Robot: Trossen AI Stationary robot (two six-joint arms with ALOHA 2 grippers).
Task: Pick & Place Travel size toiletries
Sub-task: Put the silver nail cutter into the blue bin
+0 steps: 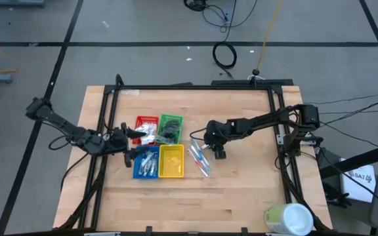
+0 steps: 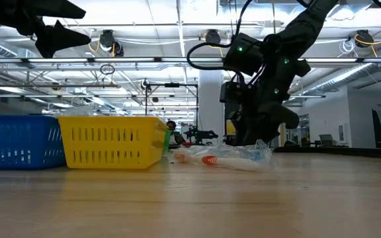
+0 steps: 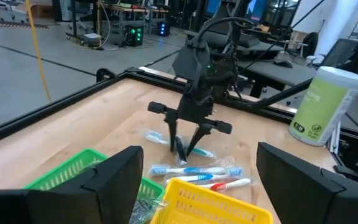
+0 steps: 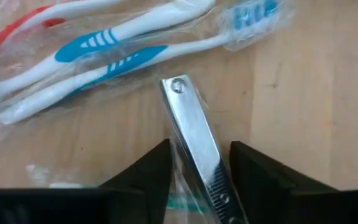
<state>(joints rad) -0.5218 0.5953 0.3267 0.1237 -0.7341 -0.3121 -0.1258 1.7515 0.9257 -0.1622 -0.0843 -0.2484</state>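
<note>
Step in hand: pickup of a toiletry from the loose pile just right of the four trays, near the table's middle. The right gripper (image 4: 199, 163) is down at the tabletop with its two fingers straddling a wrapped silver nail clipper (image 4: 194, 134). The fingers stand close on either side of the clipper, but a narrow gap shows on each side; judged closing rather than clamped. The clipper lies flat on the wood, just beside the bagged toothbrushes (image 4: 114, 46).

Right arm pose: stretched from the table's right edge toward the centre, wrist bent down so the gripper points almost straight at the table (image 1: 241, 190).

Left gripper (image 1: 125, 139) hovers over the red tray (image 1: 147, 121) near the left edge of the tray cluster, fingers well apart, nothing between them. Waiting.

Next move, as judged: finish the squeeze on the clipper's narrow sides, lift clear of the toothbrush wrapping, then carry to a tray. Risk: the thin flat clipper slipping, or its wrapper snagging on the toothbrush bags.
</note>
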